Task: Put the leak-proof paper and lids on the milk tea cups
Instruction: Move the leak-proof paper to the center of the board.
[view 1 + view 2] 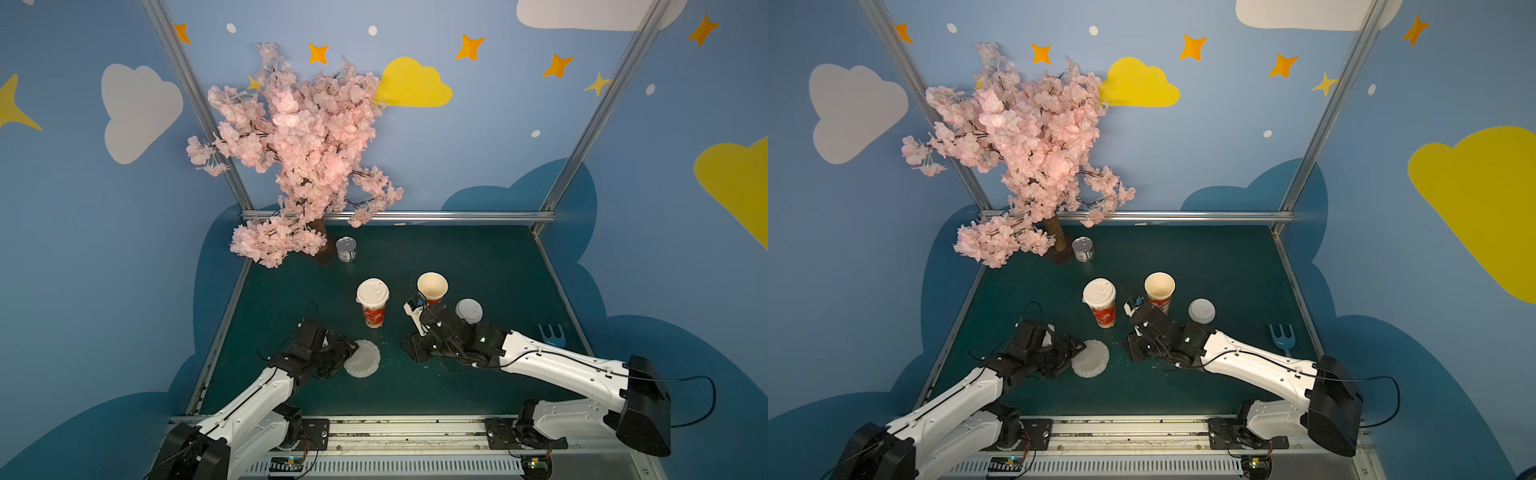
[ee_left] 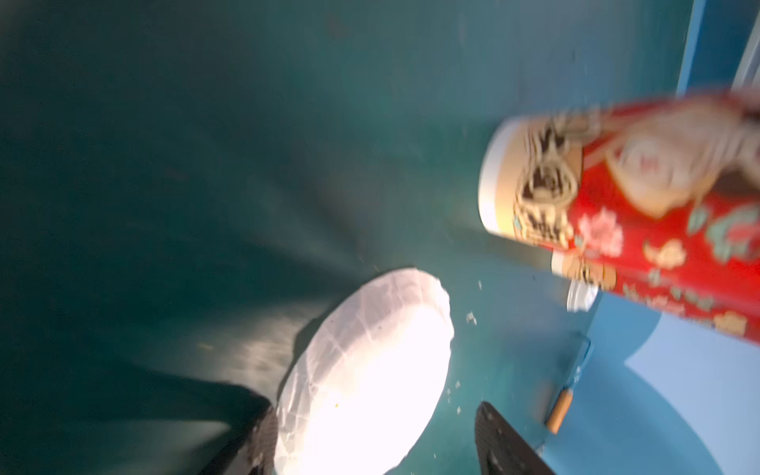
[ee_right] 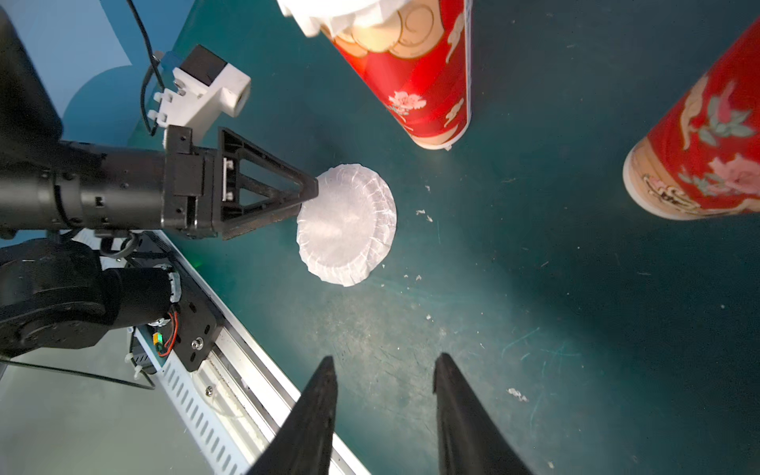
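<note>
The leak-proof paper [image 1: 362, 358] [image 1: 1090, 358] [image 3: 347, 228] lies flat on the green table, a crinkled round white sheet. My left gripper [image 1: 352, 350] [image 2: 376, 411] is low at the paper's near-left edge and open, its fingers either side of the sheet [image 2: 366, 370]. One milk tea cup [image 1: 372, 307] [image 1: 1101, 307] [image 3: 415, 70] stands behind the paper with a white lid on it. The other cup [image 1: 432, 287] [image 1: 1159, 289] [image 3: 699, 156] stands open to its right. My right gripper [image 1: 407, 345] [image 3: 384, 366] hovers open in front of the open cup, with nothing between its fingers.
A loose grey-white lid [image 1: 468, 309] [image 1: 1201, 310] sits right of the open cup. At the back left a silver tin [image 1: 346, 248] stands by a pink blossom tree [image 1: 299, 158]. A blue fork [image 1: 548, 332] lies near the right edge. Paper crumbs dot the table.
</note>
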Tool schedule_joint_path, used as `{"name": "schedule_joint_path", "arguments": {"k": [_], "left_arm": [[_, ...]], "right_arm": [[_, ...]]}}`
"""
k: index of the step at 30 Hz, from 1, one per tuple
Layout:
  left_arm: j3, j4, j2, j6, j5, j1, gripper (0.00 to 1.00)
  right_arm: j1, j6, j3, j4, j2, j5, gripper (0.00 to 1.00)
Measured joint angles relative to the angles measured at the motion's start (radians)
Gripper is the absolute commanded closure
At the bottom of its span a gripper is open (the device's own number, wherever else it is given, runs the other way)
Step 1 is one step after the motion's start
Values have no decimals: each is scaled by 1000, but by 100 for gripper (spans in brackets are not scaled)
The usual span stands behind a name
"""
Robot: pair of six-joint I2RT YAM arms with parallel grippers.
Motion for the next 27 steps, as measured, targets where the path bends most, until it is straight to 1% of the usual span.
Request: {"name": "schedule_joint_path", "arguments": {"k": [4, 7, 10, 11, 12, 14, 16, 20, 21, 25, 26, 27], "left_arm": [[27, 42, 59, -60, -51, -122, 24], [43, 11, 61, -74, -82, -161, 25], [76, -77, 46, -53, -120, -165, 28], [91, -106, 41, -40, -132, -165, 31], [106, -130, 36, -24, -142, -165, 37], [138, -172, 32, 14, -155, -165, 45], [167, -202, 34, 58, -158, -166, 56], [190, -198, 59, 125, -141, -166, 77], [190, -189, 72, 140, -130, -166, 80], [190, -147, 134, 179, -100, -166, 85], [190, -134, 151, 185, -95, -166, 89], [190, -122, 167, 192, -90, -166, 90]], "right_arm": [[-8, 30, -17, 7, 19, -19, 59], [-13, 54, -37, 24, 27, -40, 59], [-16, 90, -71, 60, 32, -61, 59], [-16, 101, -83, 72, 38, -68, 60], [-17, 114, -94, 85, 46, -74, 60], [-19, 138, -113, 111, 68, -87, 61], [-20, 164, -127, 142, 97, -98, 62], [-20, 212, -153, 219, 148, -111, 62], [-20, 228, -161, 241, 160, -114, 62], [-21, 274, -185, 314, 204, -121, 62], [-21, 285, -189, 335, 219, -124, 61], [-21, 298, -190, 350, 233, -125, 61]]}}
